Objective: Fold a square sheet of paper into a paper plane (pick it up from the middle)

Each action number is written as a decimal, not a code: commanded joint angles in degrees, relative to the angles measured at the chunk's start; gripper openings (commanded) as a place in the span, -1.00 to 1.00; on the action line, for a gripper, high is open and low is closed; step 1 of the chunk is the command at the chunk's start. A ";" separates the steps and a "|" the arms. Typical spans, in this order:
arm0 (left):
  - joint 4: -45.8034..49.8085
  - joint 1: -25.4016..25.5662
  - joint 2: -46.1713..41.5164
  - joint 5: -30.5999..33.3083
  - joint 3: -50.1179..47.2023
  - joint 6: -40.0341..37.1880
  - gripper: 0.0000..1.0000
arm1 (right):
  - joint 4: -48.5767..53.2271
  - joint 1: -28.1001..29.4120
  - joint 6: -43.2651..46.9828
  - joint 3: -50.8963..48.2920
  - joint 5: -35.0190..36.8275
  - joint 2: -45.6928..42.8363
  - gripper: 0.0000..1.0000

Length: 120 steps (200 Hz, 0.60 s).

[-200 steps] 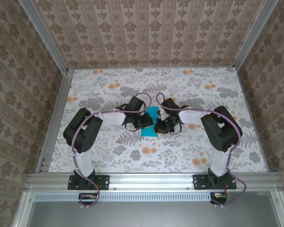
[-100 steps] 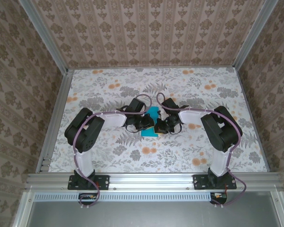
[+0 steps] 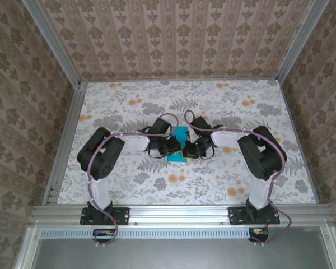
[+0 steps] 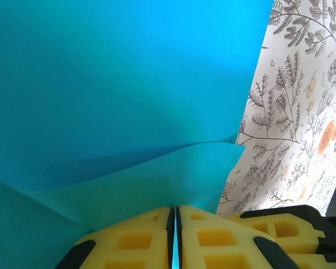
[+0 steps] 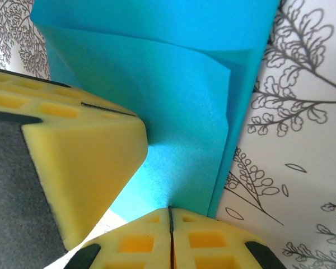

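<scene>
The floral tabletop (image 3: 213,106) carries both arms, bent inward to meet at its middle. Between them lies the sheet of paper (image 3: 182,133), folded narrow, its long axis running from near to far, the far end leaning slightly right. The left gripper (image 4: 174,230) is pinched tight, a sliver of turquoise showing between its yellow pads; its wrist view shows two layers parting above. The right gripper (image 5: 169,230) is closed on the paper's edge, and its own camera shows a crease and the other gripper's pad just beside.
</scene>
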<state>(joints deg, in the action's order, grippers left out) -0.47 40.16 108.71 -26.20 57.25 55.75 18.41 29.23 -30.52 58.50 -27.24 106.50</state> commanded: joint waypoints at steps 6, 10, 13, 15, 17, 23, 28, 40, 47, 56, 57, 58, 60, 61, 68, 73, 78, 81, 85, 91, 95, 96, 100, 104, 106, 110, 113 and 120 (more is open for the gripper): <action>3.82 -2.71 1.47 3.08 0.29 -2.04 -0.72 | 7.95 0.03 1.56 -2.93 10.19 2.79 -0.83; 4.01 -2.99 1.46 3.04 0.51 -2.35 -0.72 | 8.03 0.03 1.68 -2.95 10.19 2.81 -0.83; 4.24 -3.18 1.50 3.00 0.64 -2.63 -0.72 | 8.05 0.03 1.69 -2.89 10.19 2.91 -0.83; 4.36 -3.34 1.53 2.99 0.83 -2.79 -0.72 | 8.04 0.03 1.65 -2.94 10.19 2.90 -0.82; 4.52 -3.51 1.58 2.99 0.84 -2.93 -0.72 | 8.09 0.06 1.75 -2.88 10.19 2.92 -0.83; 4.96 -3.95 1.67 2.99 1.10 -3.41 -0.72 | 8.19 0.03 1.70 -3.04 10.28 2.99 -0.83; 5.11 -4.27 1.68 2.95 1.31 -3.68 -0.71 | 8.06 0.03 1.70 -3.02 10.28 3.05 -0.83; 5.25 -5.19 1.97 2.50 1.63 -4.19 -0.71 | 8.04 0.03 1.65 -3.10 10.28 3.10 -0.83; 5.13 -5.67 2.10 2.30 1.59 -4.24 -0.72 | 7.99 0.03 1.65 -3.17 10.28 3.05 -0.83; 5.19 -6.16 2.29 2.13 1.71 -4.30 -0.71 | 7.87 0.03 1.60 -3.16 10.20 3.19 -0.82; 5.21 -6.20 2.29 2.12 1.76 -4.32 -0.71 | 7.87 0.03 1.56 -3.14 10.20 3.19 -0.82; 5.21 -6.26 2.30 2.12 1.78 -4.32 -0.71 | 7.87 0.03 1.54 -3.18 10.15 3.19 -0.83; 5.26 -6.35 2.37 2.11 1.85 -4.39 -0.71 | 7.89 0.06 1.52 -3.16 10.18 3.15 -0.82; 5.28 -6.43 2.38 2.11 1.83 -4.41 -0.71 | 7.88 0.04 1.52 -3.15 10.10 3.17 -0.82; 5.51 -6.78 2.39 2.16 1.98 -4.51 -0.71 | 7.88 0.03 1.51 -3.11 10.16 3.09 -0.82; 5.65 -6.99 2.39 2.24 2.09 -4.54 -0.71 | 7.98 0.03 1.51 -3.12 10.11 3.08 -0.82; 5.73 -7.30 2.39 2.36 2.15 -4.70 -0.71 | 8.06 0.03 1.59 -3.04 10.10 3.13 -0.82; 5.82 -7.39 2.39 2.33 2.32 -4.83 -0.71 | 8.04 0.03 1.60 -2.98 10.10 3.16 -0.82; 5.98 -7.64 2.39 2.45 2.41 -4.90 -0.71 | 8.04 0.03 1.68 -2.88 10.09 3.12 -0.82; 6.37 -7.96 2.47 2.65 2.70 -5.11 -0.71 | 8.04 0.04 1.69 -2.94 10.10 3.02 -0.81; 6.58 -8.09 2.46 2.87 2.87 -5.31 -0.71 | 8.04 0.03 1.73 -2.87 10.17 3.10 -0.81; 6.65 -8.13 2.47 2.93 2.91 -5.35 -0.70 | 8.04 0.03 1.76 -2.87 10.18 3.06 -0.81; 6.98 -8.28 2.54 3.05 3.11 -5.59 -0.70 | 8.04 0.03 1.76 -2.87 10.27 3.07 -0.81; 7.22 -8.42 2.61 3.20 3.27 -5.87 -0.71 | 7.96 0.03 1.78 -2.87 10.36 3.10 -0.81; 7.48 -8.50 2.64 3.24 3.34 -6.01 -0.70 | 7.89 0.03 1.78 -2.87 10.37 3.01 -0.81; 7.89 -8.60 2.78 3.33 3.59 -6.37 -0.70 | 7.82 0.03 1.74 -2.82 10.37 2.94 -0.81; 8.24 -8.69 2.82 3.43 3.84 -6.58 -0.70 | 7.78 0.03 1.78 -2.89 10.41 2.99 -0.81; 9.03 -8.94 2.92 3.81 4.21 -7.21 -0.70 | 7.69 0.03 1.72 -2.95 10.35 2.91 -0.81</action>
<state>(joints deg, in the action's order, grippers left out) 3.49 33.08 109.56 -27.16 59.75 51.96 18.65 29.30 -29.91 58.50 -26.96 106.50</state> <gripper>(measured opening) 0.149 0.096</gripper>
